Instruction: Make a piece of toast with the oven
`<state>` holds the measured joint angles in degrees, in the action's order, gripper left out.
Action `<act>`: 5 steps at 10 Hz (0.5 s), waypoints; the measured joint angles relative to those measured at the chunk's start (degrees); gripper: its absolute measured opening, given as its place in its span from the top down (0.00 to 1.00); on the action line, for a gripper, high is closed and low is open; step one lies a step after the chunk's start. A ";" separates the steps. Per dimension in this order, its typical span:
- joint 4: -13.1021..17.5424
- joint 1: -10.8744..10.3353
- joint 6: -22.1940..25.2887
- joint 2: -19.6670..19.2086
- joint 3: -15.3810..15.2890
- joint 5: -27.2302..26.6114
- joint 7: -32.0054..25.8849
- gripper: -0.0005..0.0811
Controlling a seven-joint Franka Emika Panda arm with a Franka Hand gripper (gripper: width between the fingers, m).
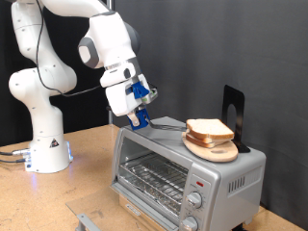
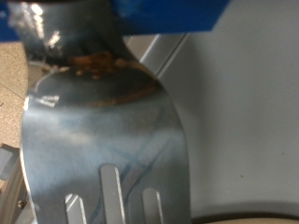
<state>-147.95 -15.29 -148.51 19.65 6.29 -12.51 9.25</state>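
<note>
Holding a metal spatula (image 2: pixel 103 140) clamped in its fingers, the gripper (image 1: pixel 140 114) hangs just over the top of the oven (image 1: pixel 183 168) at its end on the exterior view's left. The two slices of bread sit on a wooden plate (image 1: pixel 214 150) atop the oven, off toward the exterior view's right of the claw. So the spatula's long axis runs roughly along the roof toward the bread, near it but I can't tell if they're touching.

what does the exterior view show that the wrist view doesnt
Only the exterior view shows the arm's white body, the oven with its wire rack and knobs, the bread slices on the wooden plate on top of it, and the gripper low over the oven's top at the exterior view's left. Only the wrist view shows, close up, a slotted metal spatula blade with brown residue near its neck. Both share the oven's grey top surface.
</note>
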 joint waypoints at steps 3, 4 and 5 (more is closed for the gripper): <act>0.48 -0.09 -0.05 -0.01 -0.09 -0.56 0.00 0.45; 0.63 -0.21 -0.05 -0.01 -0.12 -0.70 0.00 0.45; 0.78 -0.25 -0.05 -0.01 -0.18 -0.83 0.00 0.45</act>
<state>-147.17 -15.54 -148.56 19.63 6.11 -13.34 9.25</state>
